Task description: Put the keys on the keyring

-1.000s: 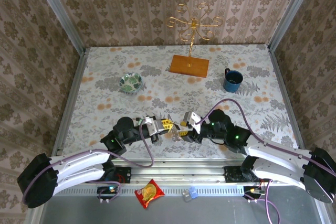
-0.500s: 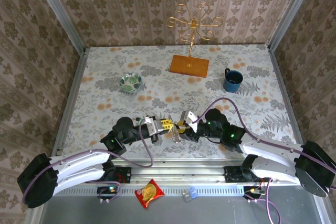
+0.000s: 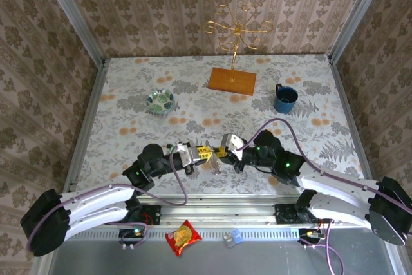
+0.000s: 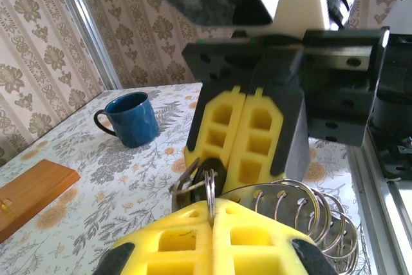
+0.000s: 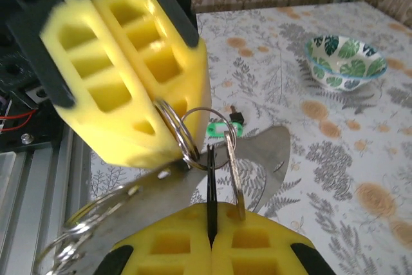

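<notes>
**Right wrist view: both tools pinched shut at the ring, key being threaded**

Nearest, along the bottom edge, the right tool (image 5: 209, 218) has its yellow pads pressed together. The green key (image 5: 222, 129) at frame centre lies on the desk behind; a thin dark key, seen edge-on, is clamped in the pads' seam. Just beyond, the keyring (image 5: 193, 175) shows as a flat grey strip with small wire rings. One ring is nipped at the tip of the left tool (image 5: 168, 134), whose pads are also together, in the upper left. Farther off, on the desk (image 5: 270, 62), the patterned bowl (image 5: 347, 62) sits at upper right.

From the left wrist, the same ring rises from between the left tool's pads at bottom centre, with the right tool facing it just behind. In the top external view the two tools meet tip to tip low in the middle.

The step in hand looks like the threading itself. I cannot tell whether the key's hole has caught the wire. The next move likely calls for a small, steady slide or twist of the key along the ring while the left tool holds firm; too hard a pull could slip the ring free.
</notes>
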